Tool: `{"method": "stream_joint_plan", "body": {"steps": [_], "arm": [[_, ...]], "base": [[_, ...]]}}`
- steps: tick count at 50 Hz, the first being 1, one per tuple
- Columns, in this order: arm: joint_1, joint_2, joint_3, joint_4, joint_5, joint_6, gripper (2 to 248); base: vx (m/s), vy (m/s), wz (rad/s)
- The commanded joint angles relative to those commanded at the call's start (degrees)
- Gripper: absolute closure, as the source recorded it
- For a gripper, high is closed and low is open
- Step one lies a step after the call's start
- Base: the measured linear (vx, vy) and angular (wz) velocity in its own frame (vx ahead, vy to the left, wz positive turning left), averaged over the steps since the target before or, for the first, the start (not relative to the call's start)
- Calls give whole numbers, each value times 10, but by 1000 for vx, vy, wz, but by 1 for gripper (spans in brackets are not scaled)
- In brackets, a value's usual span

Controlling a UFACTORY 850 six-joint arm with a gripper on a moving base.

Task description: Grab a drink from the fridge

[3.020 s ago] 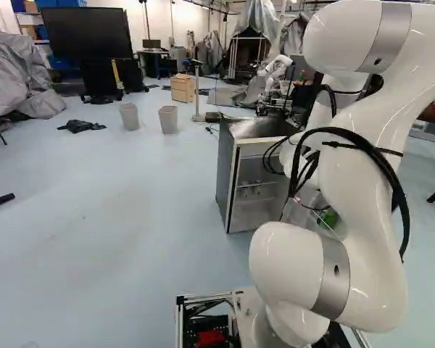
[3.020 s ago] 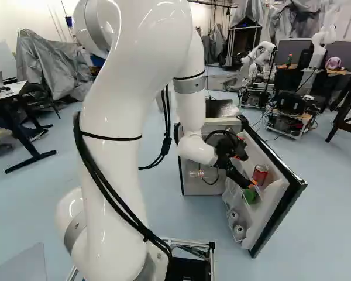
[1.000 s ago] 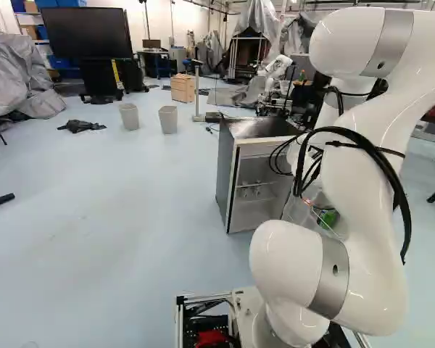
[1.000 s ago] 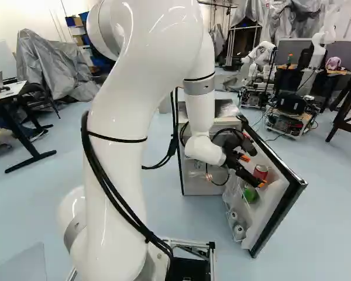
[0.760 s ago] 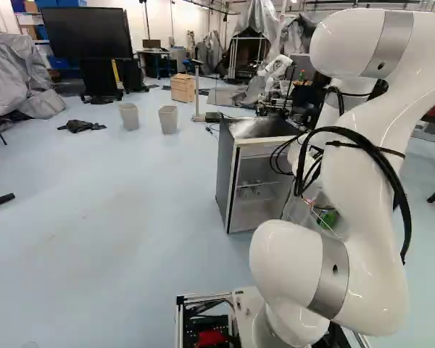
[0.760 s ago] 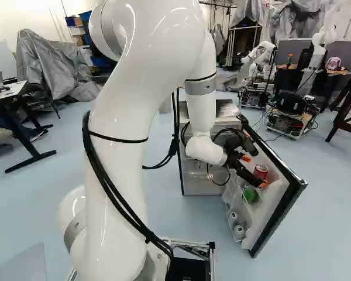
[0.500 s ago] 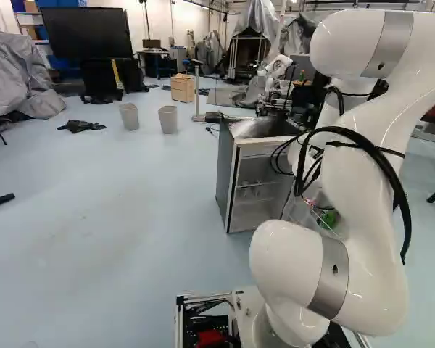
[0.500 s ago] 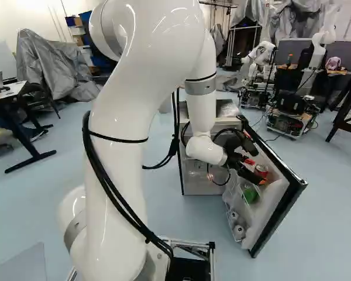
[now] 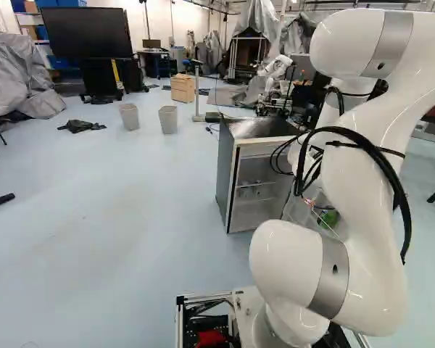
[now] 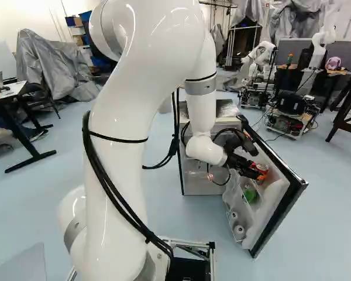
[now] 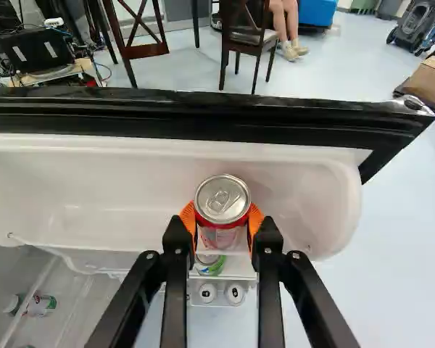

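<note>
At the fridge door: we find the door standing open at the right of the fridge in the right base view, its inner side bearing white and clear bins.
Red can: we record it upright at the white upper bin, silver lid and pull tab facing up; whether its base bears on the bin we cannot tell.
Claw: we observe it reaching in over the door's inner side; in the wrist view the claw pinches the red can, one orange pad against each side.
Arm: we note the white arm bent forward, its black cables strapped along it.
Green can: we place it in the clear rack below the red can.
Pale cans: we count two side by side, lower in the door.
Fridge interior: we see a shelf with small items on it, too small to identify.
Floor beyond: we list two grey bins near a wooden drawer unit.
Background: we log another robot.
</note>
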Motion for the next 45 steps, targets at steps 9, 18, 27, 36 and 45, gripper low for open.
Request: {"method": "stream_joint_plan", "body": {"steps": [9,18,27,36,45], "arm": [[0,0,0,0,0,0,160],[2,2,3,0,7,0,160],[5,5,8,0,18,0,160],[9,9,14,0,30,0,160],[12,14,21,0,42,0,160]], "base": [[0,0,0],[0,0,0],[0,0,0],[0,0,0],[0,0,0]]}}
